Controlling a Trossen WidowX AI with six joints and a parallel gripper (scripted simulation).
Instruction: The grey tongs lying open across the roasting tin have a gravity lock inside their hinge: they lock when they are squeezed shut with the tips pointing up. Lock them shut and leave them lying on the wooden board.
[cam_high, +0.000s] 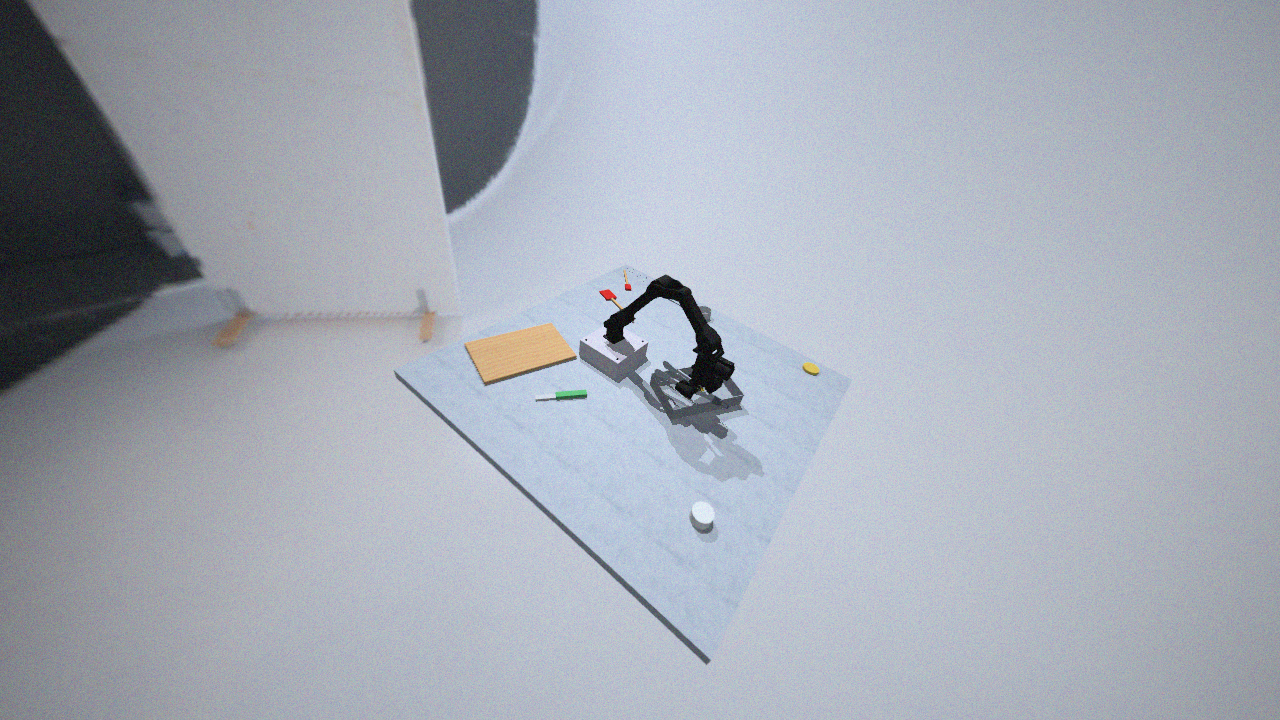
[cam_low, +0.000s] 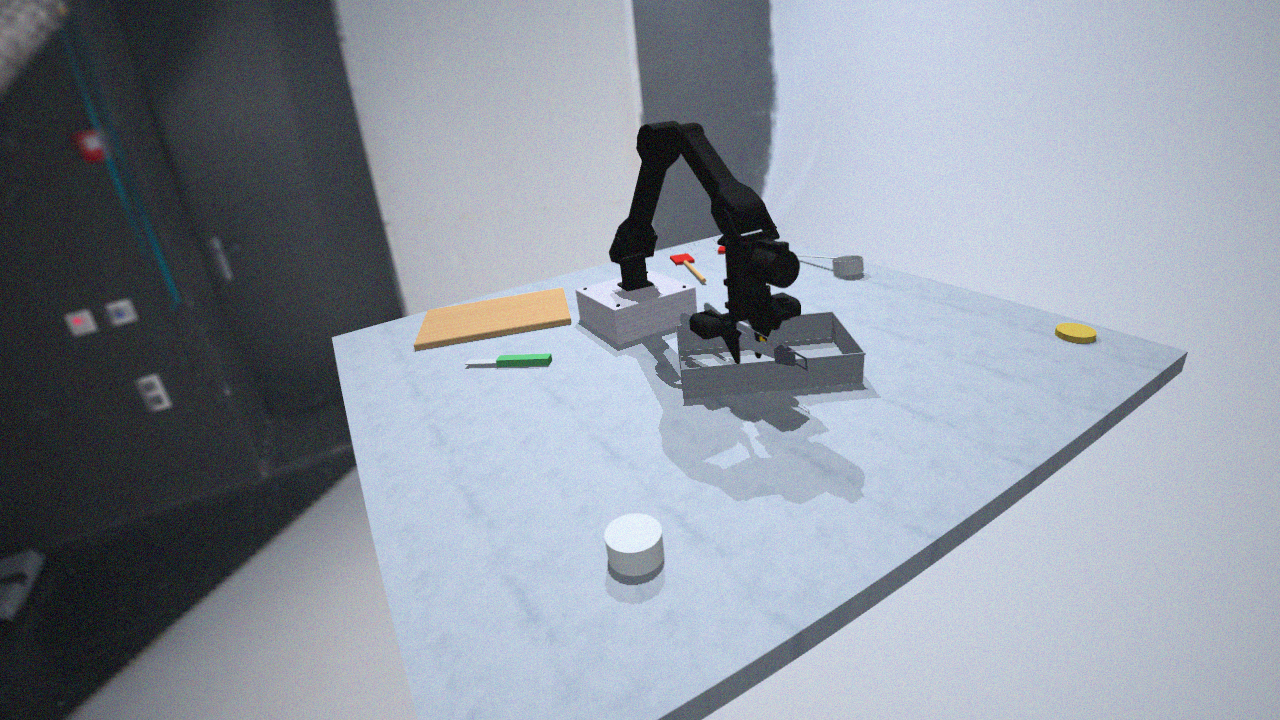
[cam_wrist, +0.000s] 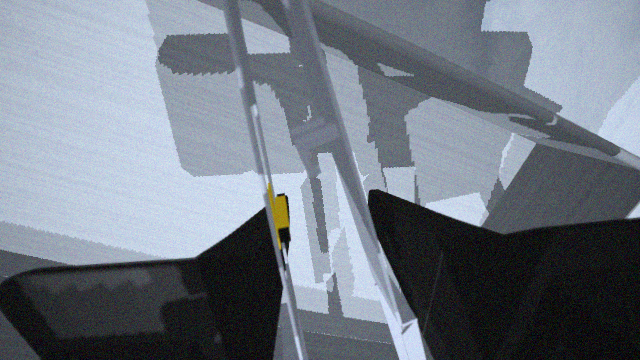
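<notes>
The grey tongs (cam_low: 793, 357) (cam_wrist: 312, 75) lie across the roasting tin (cam_high: 711, 409) (cam_low: 716, 383). Their two long arms run side by side in the wrist view with a gap between them, and a yellow and black mark sits on the left arm. My gripper (cam_high: 700, 392) (cam_low: 749, 358) (cam_wrist: 328, 201) points down over the tin and is shut on the tongs, one black finger against the outside of each arm. The hinge cannot be made out. The wooden board (cam_high: 520, 353) (cam_low: 492, 318) lies flat to the left of the arm's base, with nothing on it.
The arm's base box (cam_high: 613, 356) (cam_low: 637, 313) stands between tin and board. A green-handled knife (cam_high: 571, 394) (cam_low: 523, 360) lies before the board. A white cylinder (cam_high: 702, 514) (cam_low: 634, 546) stands near the front, a yellow disc (cam_high: 810, 368) (cam_low: 1075, 333) at the right. A red-headed tool (cam_low: 682, 258) lies behind.
</notes>
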